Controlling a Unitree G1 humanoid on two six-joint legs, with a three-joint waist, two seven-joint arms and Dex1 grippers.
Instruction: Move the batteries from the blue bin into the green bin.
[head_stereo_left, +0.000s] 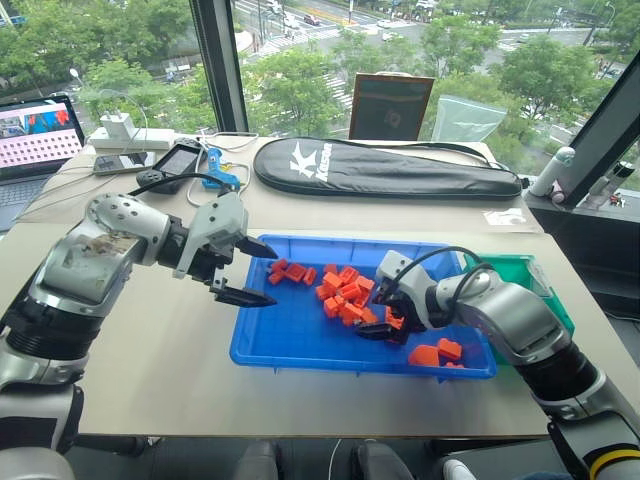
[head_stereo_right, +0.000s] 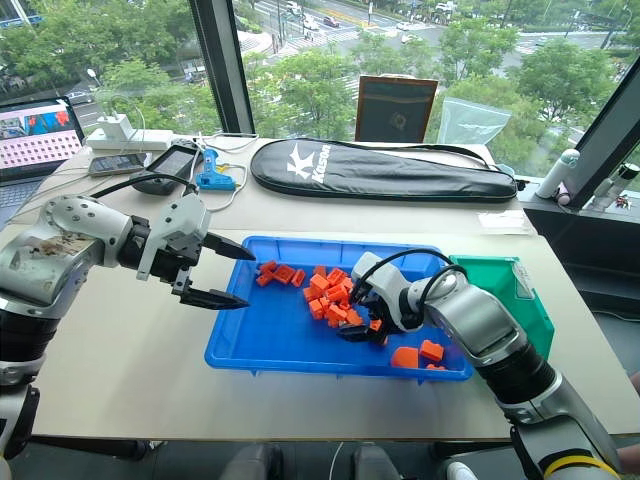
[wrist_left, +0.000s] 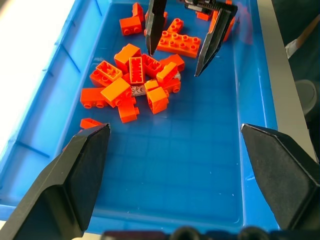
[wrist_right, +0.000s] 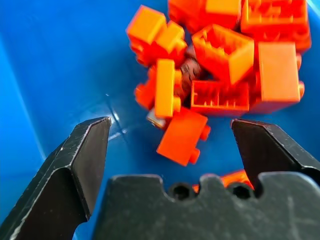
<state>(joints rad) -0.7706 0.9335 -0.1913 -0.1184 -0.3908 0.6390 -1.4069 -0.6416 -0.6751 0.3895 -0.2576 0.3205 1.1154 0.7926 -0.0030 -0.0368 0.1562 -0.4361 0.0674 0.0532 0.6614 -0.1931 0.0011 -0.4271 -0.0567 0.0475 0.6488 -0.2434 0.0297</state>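
Inside the blue bin (head_stereo_left: 300, 340), orange bricks (wrist_left: 135, 80) half-bury one battery (wrist_left: 138, 91); right gripper (wrist_right: 175, 145) spread, empty, above them. Left gripper (head_stereo_left: 245, 270) released. Green bin (head_stereo_left: 530, 275) partly hidden by the right arm.

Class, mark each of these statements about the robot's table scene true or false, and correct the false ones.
1. The right gripper is open above the orange bricks. True.
2. The green bin stands left of the blue bin. False: it stands at its right end.
3. The left gripper holds a brick. False: it is open and empty.
4. A black racket bag lies behind the blue bin. True.
5. The bricks are piled on the bare table. False: they lie in the blue bin.
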